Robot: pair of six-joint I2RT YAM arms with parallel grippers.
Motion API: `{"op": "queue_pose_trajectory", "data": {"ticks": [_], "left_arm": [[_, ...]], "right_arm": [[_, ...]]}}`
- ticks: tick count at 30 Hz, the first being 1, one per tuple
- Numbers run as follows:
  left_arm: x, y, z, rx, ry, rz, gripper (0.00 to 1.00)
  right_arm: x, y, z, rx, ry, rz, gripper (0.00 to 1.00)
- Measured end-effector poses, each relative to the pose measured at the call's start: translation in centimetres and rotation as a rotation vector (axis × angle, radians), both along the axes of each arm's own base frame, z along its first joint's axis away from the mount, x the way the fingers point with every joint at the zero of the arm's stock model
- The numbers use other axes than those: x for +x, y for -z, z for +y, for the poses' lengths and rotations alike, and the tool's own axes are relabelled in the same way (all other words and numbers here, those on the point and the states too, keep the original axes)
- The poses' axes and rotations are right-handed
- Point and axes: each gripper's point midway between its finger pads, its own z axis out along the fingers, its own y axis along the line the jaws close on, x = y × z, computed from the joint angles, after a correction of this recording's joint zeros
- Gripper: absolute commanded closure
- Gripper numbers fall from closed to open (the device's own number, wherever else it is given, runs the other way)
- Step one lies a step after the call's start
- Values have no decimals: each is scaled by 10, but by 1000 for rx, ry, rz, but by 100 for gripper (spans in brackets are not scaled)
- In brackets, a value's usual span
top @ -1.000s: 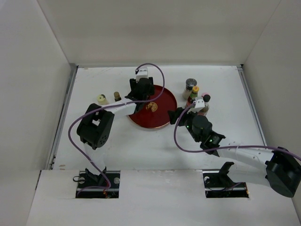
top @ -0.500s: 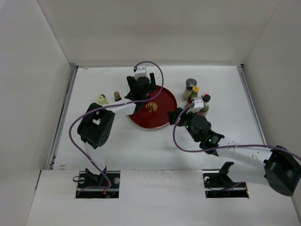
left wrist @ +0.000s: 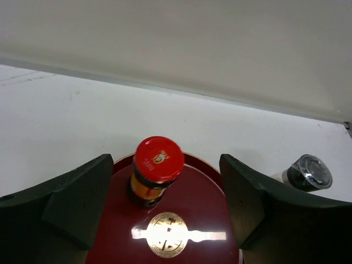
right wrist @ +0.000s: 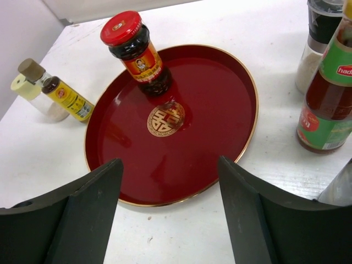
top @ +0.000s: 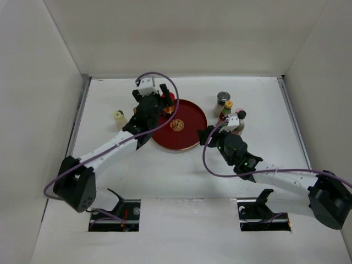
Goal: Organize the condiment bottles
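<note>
A red-capped jar (left wrist: 157, 168) (top: 169, 102) (right wrist: 133, 52) stands upright at the far left of the round red tray (top: 190, 135) (right wrist: 220, 110). My left gripper (left wrist: 166, 184) (top: 159, 105) is open just left of the jar, which sits free between and a little beyond the fingertips. My right gripper (right wrist: 169, 165) (top: 204, 136) is open and holds nothing over the table by the tray's near right rim. A cream-capped bottle (top: 119, 116) (right wrist: 33, 96) and a yellow-labelled one (right wrist: 69, 99) stand left of the tray. A grey-capped shaker (top: 223, 99) (left wrist: 308, 171) and a green-labelled sauce bottle (right wrist: 327, 93) stand right of it.
More bottles with pink and black caps cluster at the back right (top: 234, 113), close beside my right wrist. White walls close the table on the left, back and right. The left arm's purple cable (top: 159, 77) arcs over the tray's far side.
My left gripper has opened and moved up, leaving the red-capped jar standing on the tray. The left arm's elbow has swung out low and left. The right arm has barely moved.
</note>
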Motion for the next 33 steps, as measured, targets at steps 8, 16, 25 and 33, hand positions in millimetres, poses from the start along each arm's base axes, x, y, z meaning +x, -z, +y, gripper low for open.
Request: {"op": "queue_pose_trajectory", "data": {"ticks": [8,16,25,33], "left_arm": [[-27,33,92,21,-169,106,40],[-13,92,114,89,-232,247,41],[-1,133,119,123,-237,344,61],[-2,133,119,130,-240,349,77]], "right_arm": [[1,7,1,-2,3,19,56],[3,25,4,-39,2,53,43],[3,29,4,-49,1,62,42],[3,29,4,-48,1,62,42]]}}
